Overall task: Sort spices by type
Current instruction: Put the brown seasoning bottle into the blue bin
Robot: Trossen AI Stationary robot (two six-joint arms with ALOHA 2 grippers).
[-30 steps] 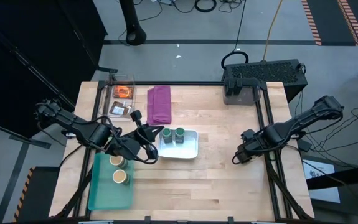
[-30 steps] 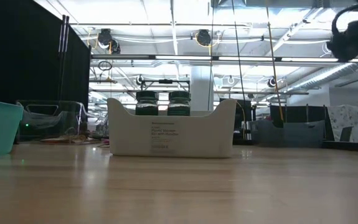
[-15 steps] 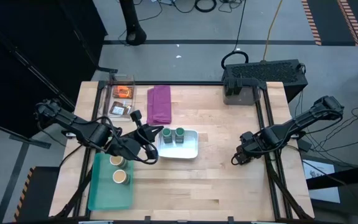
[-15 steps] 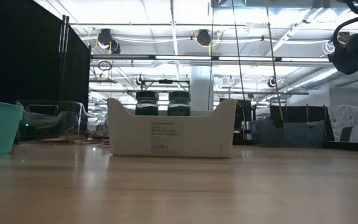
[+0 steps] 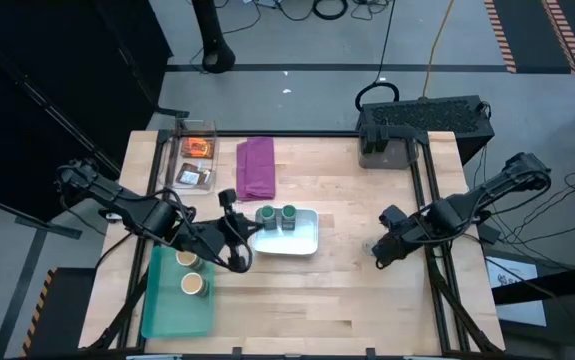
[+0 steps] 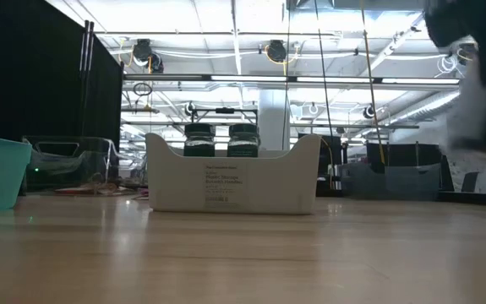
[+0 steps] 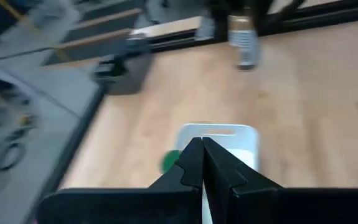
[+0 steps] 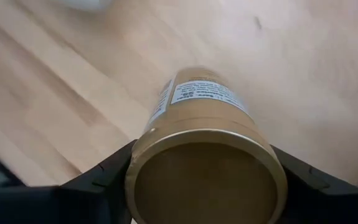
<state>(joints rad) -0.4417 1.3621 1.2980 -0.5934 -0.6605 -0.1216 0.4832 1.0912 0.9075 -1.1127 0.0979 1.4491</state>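
My right gripper [image 5: 375,250] is over the table's right part, shut on a tan-lidded spice jar [image 8: 207,143]; the low view shows that jar [image 6: 479,110] blurred and above the tabletop. My left gripper [image 5: 229,203] is shut and holds nothing, just left of the white tray [image 5: 307,240]. Two green-lidded jars [image 5: 265,216] [image 5: 288,215] stand in that tray. Two tan-lidded jars [image 5: 187,258] [image 5: 195,285] stand in the teal tray [image 5: 167,315]. An orange packet [image 5: 199,148] and a dark brown packet [image 5: 193,177] lie in a clear box at the far left. My right gripper pinches the jar at its upper wall by the lid [image 8: 142,149], one finger [image 8: 107,180] on each opposite side. The fingers come from above, pointing steeply down. The jar is lifted clear of the table, lid toward the wrist and base downward.
A folded purple cloth [image 5: 256,166] lies beyond the white tray. A black box [image 5: 422,122] sits at the far right corner. Bare wood stretches between the white tray and my right gripper and along the near edge.
My right gripper has shifted a little toward the table's left with the jar, which now shows raised in the low view. My left gripper has moved its shut fingers a little toward the near edge and slightly down.
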